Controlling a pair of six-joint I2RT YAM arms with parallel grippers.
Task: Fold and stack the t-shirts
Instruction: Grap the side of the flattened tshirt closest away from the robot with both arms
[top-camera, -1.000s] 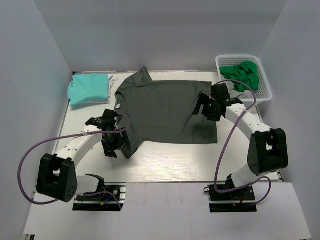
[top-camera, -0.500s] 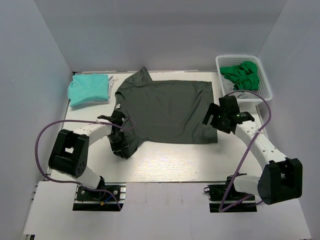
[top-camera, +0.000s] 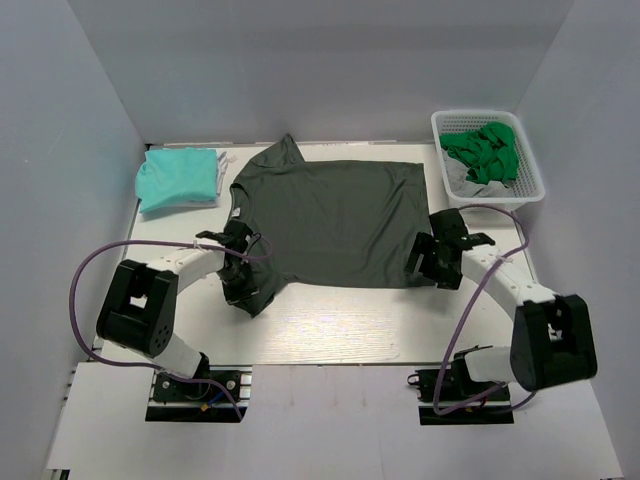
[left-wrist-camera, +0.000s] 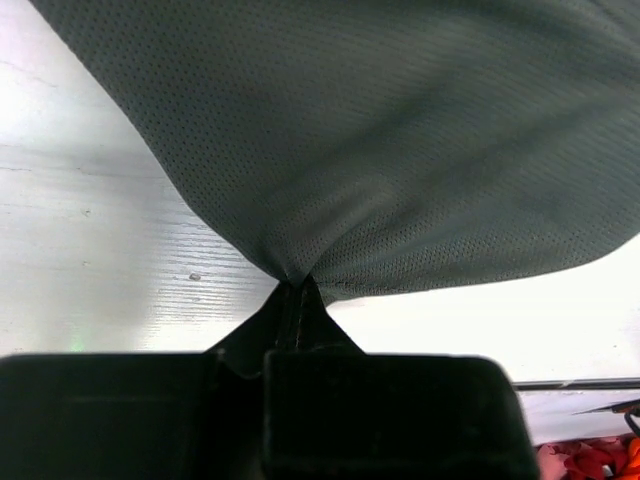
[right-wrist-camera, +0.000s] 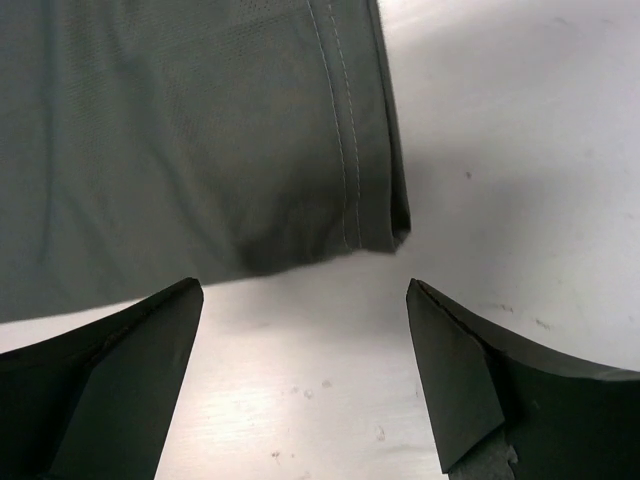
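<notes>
Bare bench (top-camera: 330, 335) lies open between both arms, on the near side of the dark t-shirt (top-camera: 335, 215). Basket (top-camera: 529, 160) obstructs the far right corner; folded mint t-shirt (top-camera: 178, 178) the far left. Walls (top-camera: 70, 150) confine both flanks.

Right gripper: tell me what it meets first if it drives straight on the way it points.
Probably the hemmed corner of the dark grey-green cloth t-shirt, lying just ahead of the open right gripper; depth is unclear, so the white table might come first.

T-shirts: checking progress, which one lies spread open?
The dark grey-green t-shirt, spread flat mid-table; the mint t-shirt lies folded far left, the bright green t-shirt sits bunched in the basket.
</notes>
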